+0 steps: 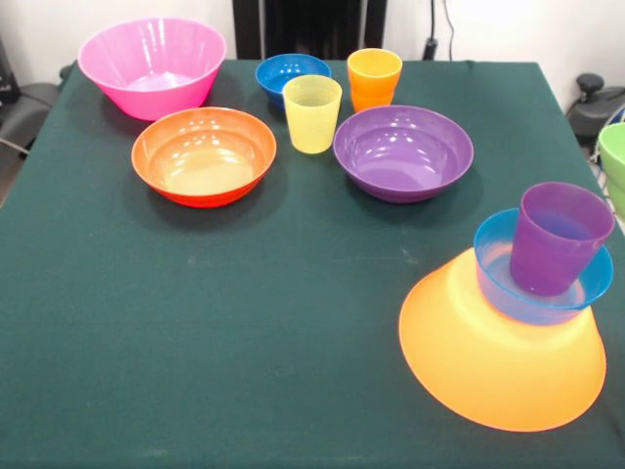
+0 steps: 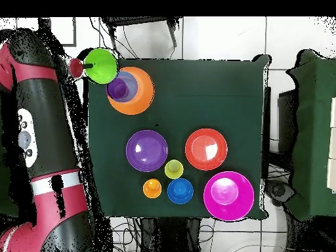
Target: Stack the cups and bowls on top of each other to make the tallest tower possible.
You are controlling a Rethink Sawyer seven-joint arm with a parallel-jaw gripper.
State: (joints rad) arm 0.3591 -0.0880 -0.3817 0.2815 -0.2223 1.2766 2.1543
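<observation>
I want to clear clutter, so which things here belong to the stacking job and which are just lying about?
Job: yellow cup, orange cup, purple cup, pink bowl, red bowl, purple bowl, blue bowl, light blue bowl, green bowl, yellow-orange bowl.
Not job: tablecloth, cable.

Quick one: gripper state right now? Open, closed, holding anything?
Gripper: closed, holding a bowl. It sits right at the rim of the small translucent green plastic bowl, and it grips the bowl.

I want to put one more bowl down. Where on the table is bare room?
The wide green cloth in front of the orange-red bowl and purple bowl, left of the tower, is bare. The far side is crowded with bowls and cups.
</observation>
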